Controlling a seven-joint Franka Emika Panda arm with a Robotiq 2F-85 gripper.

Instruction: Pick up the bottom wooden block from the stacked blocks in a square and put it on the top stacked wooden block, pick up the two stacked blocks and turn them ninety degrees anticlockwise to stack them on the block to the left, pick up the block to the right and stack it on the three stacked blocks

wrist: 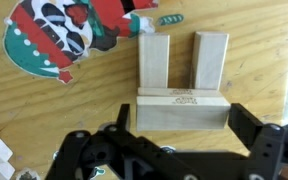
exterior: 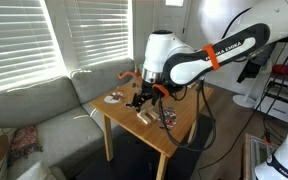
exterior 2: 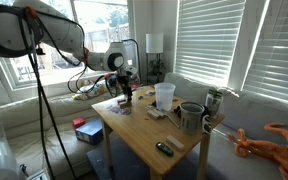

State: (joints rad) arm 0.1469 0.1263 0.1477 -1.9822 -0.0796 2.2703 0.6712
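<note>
Black jaws of the gripper (wrist: 181,138) are standing spread wide at the bottom of the wrist view. They are flanking the nearest wooden block (wrist: 182,112) without pinching it, apparently lining up to take it by its short ends. Just beyond, two more blocks (wrist: 154,62) are lying side by side on the table (wrist: 259,60), butting against it in an open U shape. Small print is showing on the near block, too blurred to read. A Christmas figure cutout (wrist: 54,35) is lying beside them.

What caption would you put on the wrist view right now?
Open gripper straddling the crosswise wooden block at the ends of two parallel blocks on the wooden table, a Christmas-figure cutout beyond.
</note>
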